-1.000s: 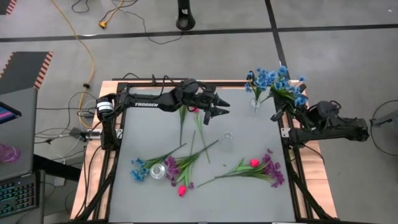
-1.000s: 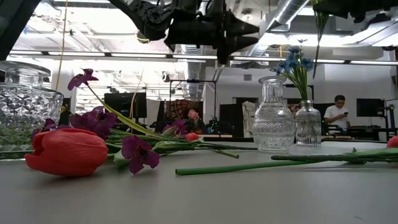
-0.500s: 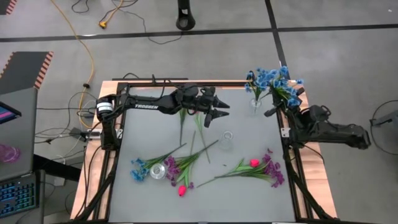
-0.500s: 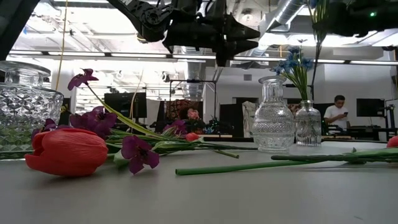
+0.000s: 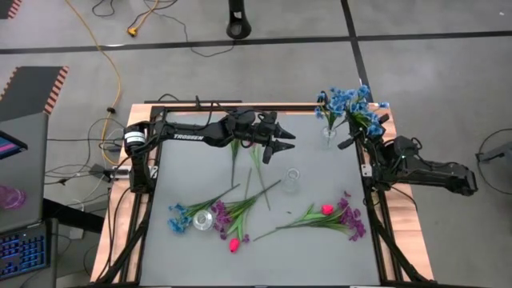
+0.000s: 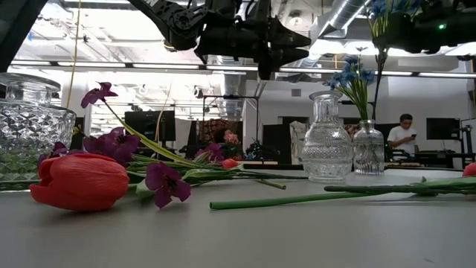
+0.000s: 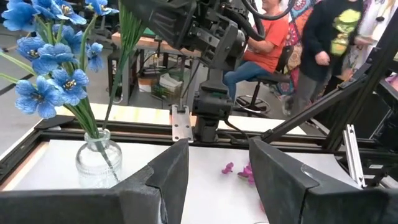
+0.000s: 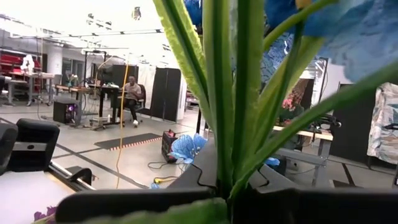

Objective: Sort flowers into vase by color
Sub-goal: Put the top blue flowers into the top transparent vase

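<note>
Right gripper (image 5: 358, 136) is pinched on a blue sprig (image 5: 364, 112), held up at the table's right edge just beside the small vase (image 5: 329, 134) that already holds blue flowers (image 5: 340, 100). Left gripper (image 5: 286, 139) hangs above the far centre of the table (image 5: 320, 172), fingers spread, holding nothing. Purple bunches (image 5: 350, 218), pink-red buds (image 5: 234, 245) and one blue bunch (image 5: 177, 218) lie on the near half.

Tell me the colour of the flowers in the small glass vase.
Blue, on green stems; the flowers in the small glass vase show best in the left wrist view.
</note>
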Available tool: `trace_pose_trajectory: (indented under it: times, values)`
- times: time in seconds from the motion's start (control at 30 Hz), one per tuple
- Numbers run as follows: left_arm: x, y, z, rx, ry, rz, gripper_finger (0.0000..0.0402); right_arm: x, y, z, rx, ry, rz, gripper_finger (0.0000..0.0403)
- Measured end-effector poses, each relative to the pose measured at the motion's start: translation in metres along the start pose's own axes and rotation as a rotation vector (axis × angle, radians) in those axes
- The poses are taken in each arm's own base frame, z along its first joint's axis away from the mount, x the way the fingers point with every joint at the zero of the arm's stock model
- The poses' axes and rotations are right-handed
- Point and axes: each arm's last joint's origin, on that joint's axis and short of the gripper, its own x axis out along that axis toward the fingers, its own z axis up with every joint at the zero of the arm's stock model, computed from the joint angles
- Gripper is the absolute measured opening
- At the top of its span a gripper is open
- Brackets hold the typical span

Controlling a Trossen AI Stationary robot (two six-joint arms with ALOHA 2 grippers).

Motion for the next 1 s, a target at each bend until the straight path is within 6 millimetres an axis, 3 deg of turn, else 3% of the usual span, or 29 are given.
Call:
trace_pose_trajectory:
  times: [1.0]
  values:
    - [0.0003, 0.0003, 0.0000, -0.012, -0.003, 0.027, 0.0157, 0.0014, -0.0010, -0.0003, 0.008, -0.007, 0.002, 0.0038]
